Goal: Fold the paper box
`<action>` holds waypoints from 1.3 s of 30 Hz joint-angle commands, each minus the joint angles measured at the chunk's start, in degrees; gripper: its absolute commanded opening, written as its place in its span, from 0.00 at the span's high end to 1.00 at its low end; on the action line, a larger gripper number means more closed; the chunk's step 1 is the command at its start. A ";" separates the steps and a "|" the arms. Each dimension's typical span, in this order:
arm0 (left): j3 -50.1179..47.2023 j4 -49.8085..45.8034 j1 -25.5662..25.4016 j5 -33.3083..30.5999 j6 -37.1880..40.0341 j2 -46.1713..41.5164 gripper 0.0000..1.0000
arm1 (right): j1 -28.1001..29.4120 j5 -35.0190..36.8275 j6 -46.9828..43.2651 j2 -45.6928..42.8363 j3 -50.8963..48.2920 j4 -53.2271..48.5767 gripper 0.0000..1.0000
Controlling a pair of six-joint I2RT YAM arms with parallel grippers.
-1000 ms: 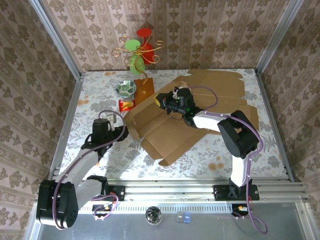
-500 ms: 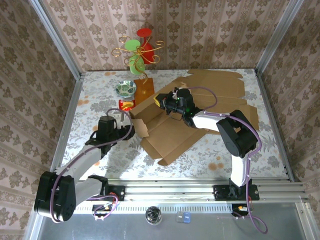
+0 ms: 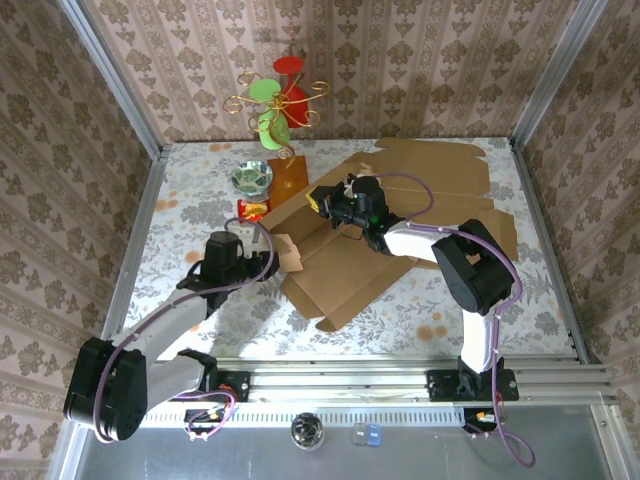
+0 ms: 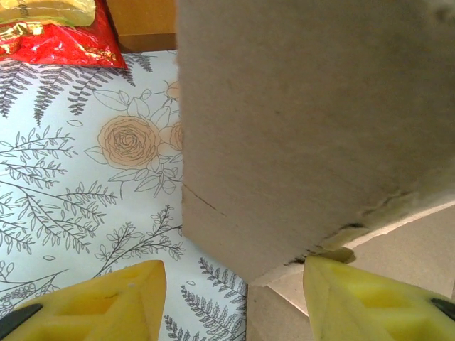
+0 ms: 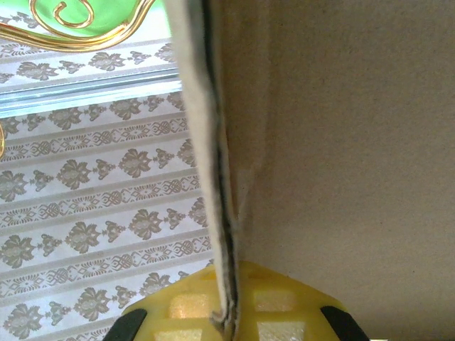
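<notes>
The paper box [image 3: 400, 215] is a flat brown cardboard cut-out spread over the middle and back right of the table. My right gripper [image 3: 325, 203] is shut on the raised edge of one of its panels [image 5: 341, 142], with the yellow fingers [image 5: 178, 312] pinching the card's rim. My left gripper [image 3: 262, 262] is open at the box's left end. A small side flap [image 3: 287, 250] stands tilted up there. In the left wrist view that flap [image 4: 298, 128] hangs just ahead of the gap between the yellow fingertips [image 4: 106, 302], and its lower corner touches the right one.
A red snack packet [image 3: 253, 208], a glass bowl [image 3: 251, 177] and an orange-brown tile [image 3: 291, 172] lie behind the left gripper. A gold wire stand with red and green cups [image 3: 278, 98] is at the back. Patterned walls close three sides.
My left gripper has moved right above the table against the box's left flap, and the flap has shifted right with it. The right gripper has stayed put.
</notes>
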 commanded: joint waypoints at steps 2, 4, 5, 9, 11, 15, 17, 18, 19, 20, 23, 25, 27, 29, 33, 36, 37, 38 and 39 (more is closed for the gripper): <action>2.15 1.13 -0.92 -0.21 2.17 0.69 0.46 | 0.24 -0.62 0.41 0.69 1.74 0.35 1.00; 2.81 1.07 -0.99 0.00 2.72 1.65 0.46 | 0.33 -0.70 0.42 0.46 1.63 0.10 1.00; 3.23 1.00 -1.12 -0.04 2.99 2.12 0.45 | 0.34 -0.62 0.42 0.49 1.53 0.18 1.00; 3.80 1.30 -1.98 -1.12 3.14 2.80 0.44 | 0.33 -0.62 0.42 0.27 1.40 0.35 1.00; 3.80 1.70 -2.00 -1.65 2.97 3.21 0.44 | 0.33 -0.65 0.33 0.25 1.27 0.35 1.00; 4.62 1.54 -2.70 -3.39 2.87 4.50 0.45 | 0.51 -0.49 0.31 0.42 0.41 1.96 1.00; 5.01 1.11 -2.71 -5.26 2.80 4.82 0.45 | 0.75 -0.21 0.74 0.75 -0.46 3.57 1.00; 5.16 1.01 -4.48 -6.34 2.51 4.98 0.45 | 0.90 0.02 0.98 0.84 -0.98 4.30 1.00; 5.17 1.16 -4.78 -6.91 2.19 5.04 0.46 | 1.02 0.36 1.22 0.93 -1.63 5.36 1.00; 5.18 1.22 -5.17 -7.65 1.94 5.13 0.46 | 1.10 0.72 1.59 0.95 -2.18 6.33 1.00; 5.59 1.19 -6.58 -10.24 1.54 5.76 0.46 | 1.29 1.49 2.51 1.15 -3.96 8.43 1.00; 5.82 1.09 -7.33 -11.85 0.96 6.30 0.47 | 1.45 1.59 2.62 0.97 -4.69 8.61 1.00; 5.91 1.17 -7.95 -13.39 0.40 6.89 0.48 | 1.64 1.82 2.70 0.95 -5.12 8.70 1.00; 6.06 1.52 -8.39 -14.35 -0.09 7.45 0.49 | 1.86 1.90 2.79 0.92 -5.41 8.88 1.00; 6.75 2.36 -9.57 -16.10 -0.78 8.97 0.51 | 2.24 2.09 2.84 0.97 -5.60 8.64 1.00; 7.36 2.85 -10.50 -18.09 -1.66 10.05 0.51 | 2.43 2.34 3.31 0.92 -5.93 8.79 1.00; 7.45 3.03 -10.74 -18.82 -2.08 10.35 0.51 | 2.44 2.45 3.47 0.93 -6.03 8.71 1.00; 7.49 3.26 -10.97 -19.61 -2.39 10.51 0.51 | 2.46 2.54 3.48 0.97 -6.19 8.69 1.00; 7.34 3.82 -11.22 -20.13 -2.72 10.76 0.51 | 2.53 2.53 3.53 0.94 -6.25 8.70 1.00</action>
